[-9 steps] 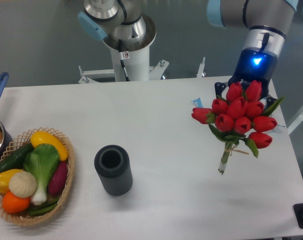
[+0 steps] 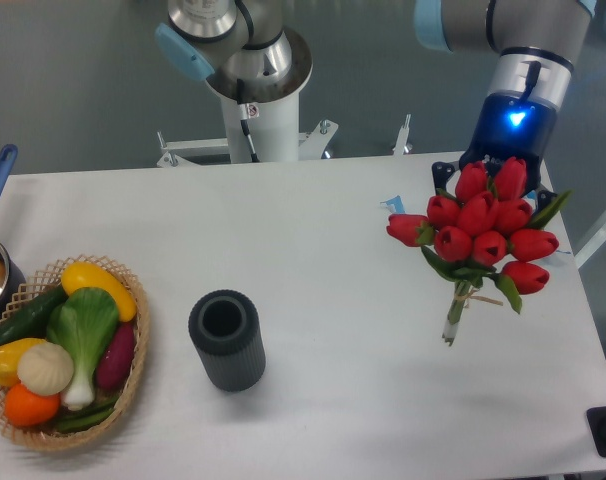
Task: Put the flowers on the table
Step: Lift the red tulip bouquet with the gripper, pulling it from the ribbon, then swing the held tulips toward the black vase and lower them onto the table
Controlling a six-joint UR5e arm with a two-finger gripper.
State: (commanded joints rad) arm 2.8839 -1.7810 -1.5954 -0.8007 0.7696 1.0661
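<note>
Since the earlier frame, we see the flowers (image 2: 480,236) have shifted slightly to the right, but the hand (image 2: 493,172) above them has not moved. Nearest us, the dark ribbed cylinder (image 2: 226,339) stands upright on the white tabletop (image 2: 323,260), and the wicker basket of vegetables (image 2: 63,350) sits at the left edge, both unmoved. Further back on the right, the bouquet hangs with its tied stems pointing down toward the tabletop. The buds hide the fingers, but the hand is gripping the bouquet.
</note>
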